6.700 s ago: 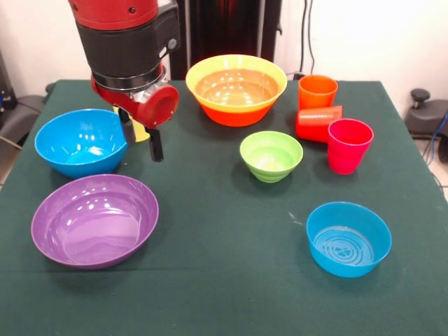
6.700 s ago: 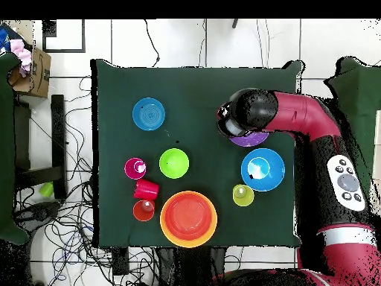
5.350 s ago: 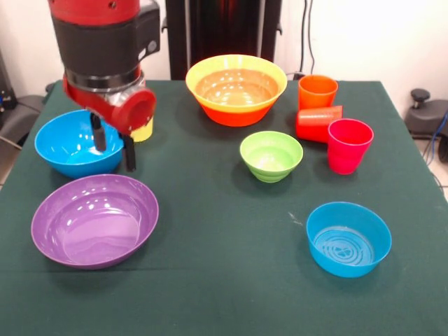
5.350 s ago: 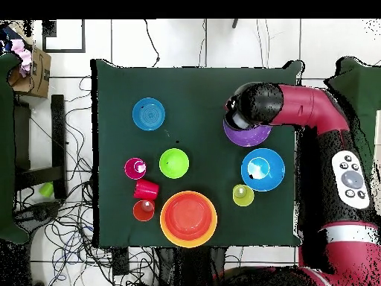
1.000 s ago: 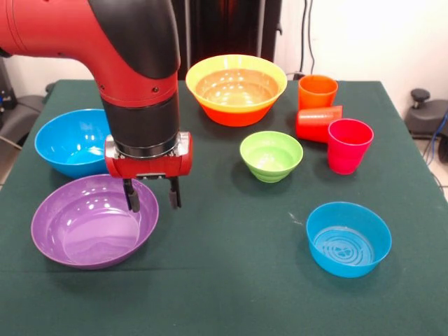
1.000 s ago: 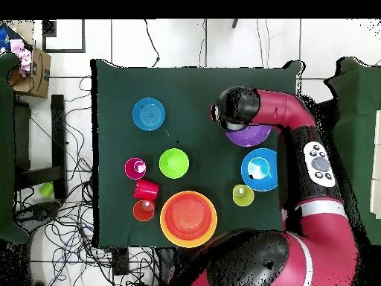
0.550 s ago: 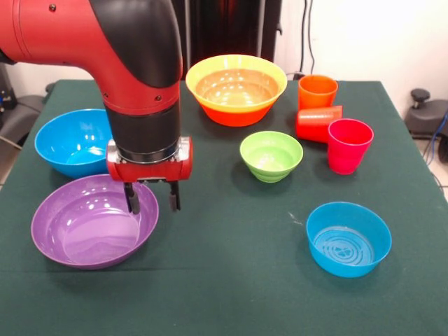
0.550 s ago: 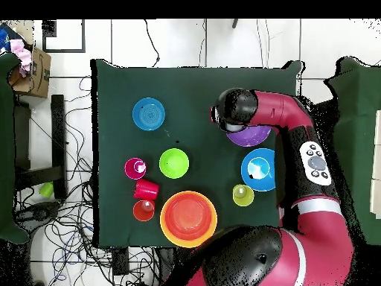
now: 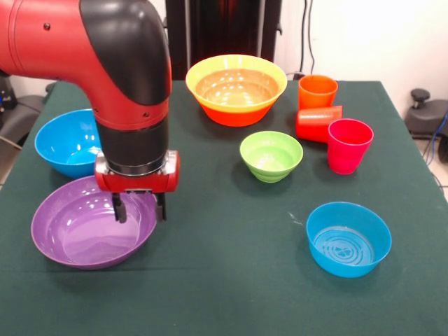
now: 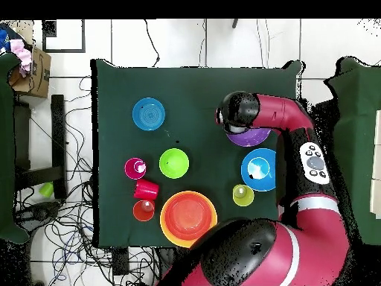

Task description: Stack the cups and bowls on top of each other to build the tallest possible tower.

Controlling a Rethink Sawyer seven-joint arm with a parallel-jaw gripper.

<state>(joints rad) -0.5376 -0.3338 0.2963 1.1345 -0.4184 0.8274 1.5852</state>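
I see a dark green worktop (image 9: 231, 280) against a pale wall, with cables on a tiled floor around it in the overhead view. My arm comes down over the wide purple bowl (image 9: 77, 234), and the gripper (image 9: 140, 208) stands with its two fingers apart, holding nothing; one finger hangs inside the bowl and the other just at its rim, on the side toward the middle of the worktop. I count five bowls besides: a blue bowl (image 9: 66, 140) just behind the purple one, partly hidden by the arm, a large yellow-orange bowl (image 9: 236, 89) with what looks like an orange-red one nested in it, a small light green bowl (image 9: 271, 155) near the centre, and a second blue bowl (image 9: 348, 239) alone toward the front. I count four cups: an orange cup (image 9: 317, 92) upright, a red cup (image 9: 318, 123) lying on its side, a magenta-pink cup (image 9: 348, 145) upright beside it, and a yellow cup (image 10: 242, 195) that only the overhead view shows.
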